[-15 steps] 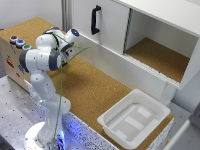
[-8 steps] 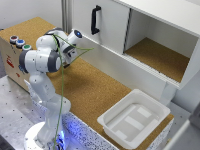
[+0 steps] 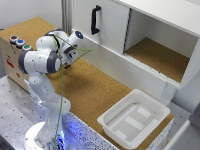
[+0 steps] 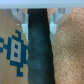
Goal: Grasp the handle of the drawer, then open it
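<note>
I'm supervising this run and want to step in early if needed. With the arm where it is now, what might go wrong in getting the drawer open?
1. The gripper is apart from the handle, lower and to the exterior view's left; a misaligned approach could hit the drawer panel.
2. The handle is a slim upright bar, so the fingers could miss or slip.
3. The green cable along the arm might snag.

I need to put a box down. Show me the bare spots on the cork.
Free: the cork strip between the arm and the tray, below the cabinet's front edge. Also free: the cork floor of the open compartment. Crowded: the exterior view's left, where the arm stands beside the buttons. The tray fills the corner on that view's right.
</note>
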Robot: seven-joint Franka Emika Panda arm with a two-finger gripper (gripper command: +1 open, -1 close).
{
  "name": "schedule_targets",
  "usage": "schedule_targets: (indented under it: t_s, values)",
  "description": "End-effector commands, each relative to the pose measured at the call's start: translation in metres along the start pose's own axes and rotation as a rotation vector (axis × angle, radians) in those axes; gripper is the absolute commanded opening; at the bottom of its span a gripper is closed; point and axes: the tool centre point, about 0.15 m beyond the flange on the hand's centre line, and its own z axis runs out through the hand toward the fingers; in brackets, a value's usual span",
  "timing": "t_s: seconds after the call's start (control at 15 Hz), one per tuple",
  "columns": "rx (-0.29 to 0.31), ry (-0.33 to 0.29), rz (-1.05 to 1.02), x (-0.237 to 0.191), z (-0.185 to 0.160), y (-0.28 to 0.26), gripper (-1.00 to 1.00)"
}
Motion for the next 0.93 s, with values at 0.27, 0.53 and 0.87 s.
schedule_targets:
  t_s: [0.27, 0.53, 0.87]
  values:
    - [0.061, 0.018, 0.037, 0.022, -0.002, 0.059, -1.0]
    - [0.06, 0.028, 0.046, 0.024, -0.008, 0.068, -1.0]
    - [0.058, 0.035, 0.058, 0.025, -0.011, 0.079, -1.0]
